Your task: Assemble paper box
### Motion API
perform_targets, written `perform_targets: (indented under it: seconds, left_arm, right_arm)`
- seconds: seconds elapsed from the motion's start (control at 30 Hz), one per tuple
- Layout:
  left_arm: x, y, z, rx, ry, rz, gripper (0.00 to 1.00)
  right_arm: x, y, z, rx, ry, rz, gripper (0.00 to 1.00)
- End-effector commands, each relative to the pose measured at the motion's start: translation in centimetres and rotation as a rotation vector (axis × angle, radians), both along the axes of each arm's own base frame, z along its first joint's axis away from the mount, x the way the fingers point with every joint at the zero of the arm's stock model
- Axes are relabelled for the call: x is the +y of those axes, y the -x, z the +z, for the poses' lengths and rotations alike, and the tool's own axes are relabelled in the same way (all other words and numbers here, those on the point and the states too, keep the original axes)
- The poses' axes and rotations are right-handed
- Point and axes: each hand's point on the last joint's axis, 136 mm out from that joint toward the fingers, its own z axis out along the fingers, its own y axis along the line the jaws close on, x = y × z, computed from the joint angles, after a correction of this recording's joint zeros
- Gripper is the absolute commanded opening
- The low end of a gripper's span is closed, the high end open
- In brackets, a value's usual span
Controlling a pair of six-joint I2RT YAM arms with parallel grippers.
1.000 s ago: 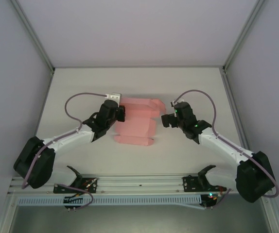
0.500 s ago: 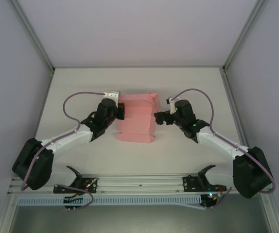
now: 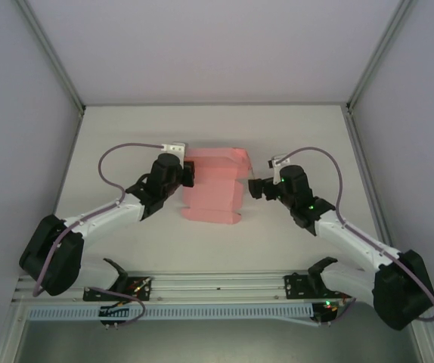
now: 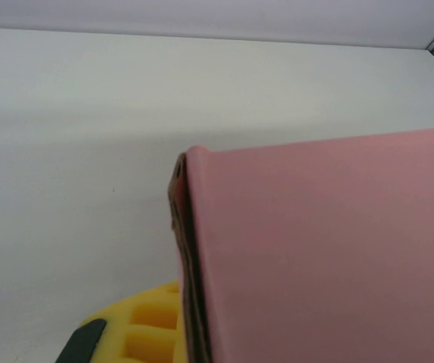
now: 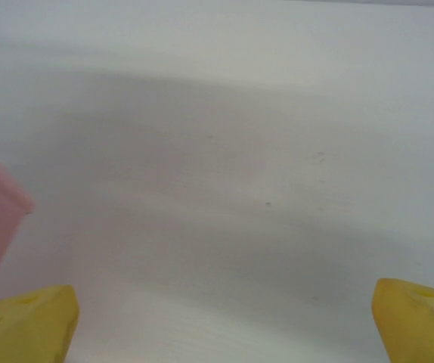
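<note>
On the left side, the left gripper [image 3: 189, 174] is clamped on the left edge of the pink paper box [image 3: 213, 193], which sits around the middle of the bench [image 3: 292, 128]. Meanwhile the right gripper [image 3: 252, 187] hangs just off the box's right edge, 2 yellow fingers [image 5: 28, 321] spread wide, so it's released.

Plain pink is noted on the paper box [image 3: 215, 185]; its edge at the left gripper [image 3: 190, 175] is seen dark brown. Yellow finger pads [image 4: 145, 336] are recorded on it and on the right gripper [image 3: 253, 187]. Off-white table [image 3: 202, 128] beneath both; mauve cables [image 3: 126, 150] behind.
</note>
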Motion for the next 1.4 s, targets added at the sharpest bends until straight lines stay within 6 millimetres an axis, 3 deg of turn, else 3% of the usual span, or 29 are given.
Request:
perform_targets:
  seconds: [0.0, 0.17, 0.33, 0.63, 0.83, 1.03, 1.17, 1.37]
  left_arm:
    - [1.2, 0.2, -0.8, 0.011, -0.047, 0.015, 0.00]
    - [1.4, 0.5, -0.7, -0.002, -0.064, 0.002, 0.00]
    - [1.3, 0.7, -0.6, -0.011, -0.061, -0.020, 0.00]
    - [0.3, 1.1, -0.5, -0.018, -0.039, -0.085, 0.00]
    - [0.2, 1.1, -0.4, -0.019, -0.033, -0.084, 0.00]
    - [-0.1, 0.9, -0.3, -0.017, -0.019, -0.091, 0.00]
    - [-0.4, 1.0, -0.4, -0.007, -0.017, -0.101, 0.00]
    - [0.7, 0.9, -0.6, -0.006, -0.038, -0.055, 0.00]
  right_arm:
    - [-2.5, 0.7, 0.3, -0.010, 0.050, -0.099, 1.00]
    - [-4.4, 1.7, 1.6, -0.026, 0.116, -0.122, 1.00]
    - [-5.9, 0.7, 3.2, -0.033, 0.087, -0.149, 1.00]
    - [0.0, -2.1, 3.8, -0.021, 0.048, 0.148, 1.00]
    - [6.6, -0.1, 3.0, 0.071, -0.081, 0.515, 0.95]
    - [10.5, 0.8, 3.2, 0.020, -0.103, 0.633, 0.95]
    - [10.7, -0.4, 3.1, -0.003, -0.071, 0.559, 0.95]
    - [7.4, -0.9, 2.8, 0.004, 0.016, 0.389, 0.95]
